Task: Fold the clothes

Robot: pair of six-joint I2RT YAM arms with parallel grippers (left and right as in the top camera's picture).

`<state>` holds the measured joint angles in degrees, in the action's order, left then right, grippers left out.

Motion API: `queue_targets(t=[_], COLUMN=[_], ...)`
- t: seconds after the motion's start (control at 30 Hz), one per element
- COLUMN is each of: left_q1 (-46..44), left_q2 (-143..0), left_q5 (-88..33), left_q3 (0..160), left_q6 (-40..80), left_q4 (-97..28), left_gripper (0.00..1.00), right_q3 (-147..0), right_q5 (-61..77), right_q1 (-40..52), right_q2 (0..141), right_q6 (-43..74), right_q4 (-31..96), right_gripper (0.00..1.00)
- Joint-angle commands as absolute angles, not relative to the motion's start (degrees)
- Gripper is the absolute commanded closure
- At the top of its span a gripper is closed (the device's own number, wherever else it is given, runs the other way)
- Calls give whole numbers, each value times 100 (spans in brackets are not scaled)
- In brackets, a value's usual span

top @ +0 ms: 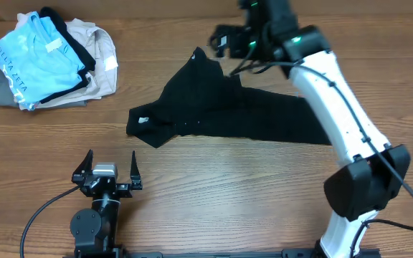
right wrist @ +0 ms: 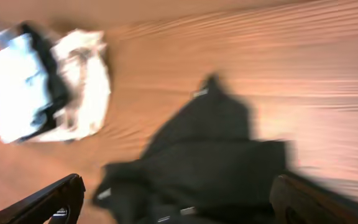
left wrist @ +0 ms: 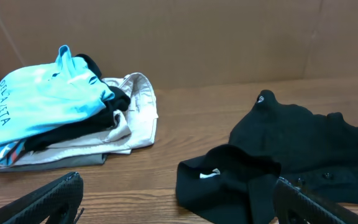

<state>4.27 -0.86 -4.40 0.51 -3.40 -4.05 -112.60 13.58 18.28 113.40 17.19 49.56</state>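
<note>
The large black soft-fabric T-shirt point(top: 228, 111) sprawls crumpled across mid-frame on the wooden counter point(top: 228, 186), looking light, limp and floppy, probably best pinched at a shoulder or hem corner, while the left jaws and right jaws both gape wide, empty.

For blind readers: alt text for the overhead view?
A crumpled black T-shirt lies mid-frame, the right gripper open beside its far corner. The left gripper sits open at the near edge; a pile of garments lies far left.
</note>
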Motion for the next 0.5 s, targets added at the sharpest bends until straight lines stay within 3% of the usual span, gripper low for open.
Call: queue_targets(t=[0.0, 0.2, 0.47], left_q1=[458, 458, 458], left_q2=[-25, -25, -25], left_q5=[-408, -408, -408], left_q3=[27, 27, 27], left_q6=[-429, -429, -429], left_q4=[-408, -408, -405], left_gripper=[0, 0, 0], right_q3=[-11279, -11277, -11273], right_q5=[1337, 2571, 2860], right_q1=[1367, 923, 1094], right_q2=[11662, 12232, 12916], right_q6=[1337, 770, 764], right_q4=[4965, 4941, 4731], right_gripper=[0, 7, 19])
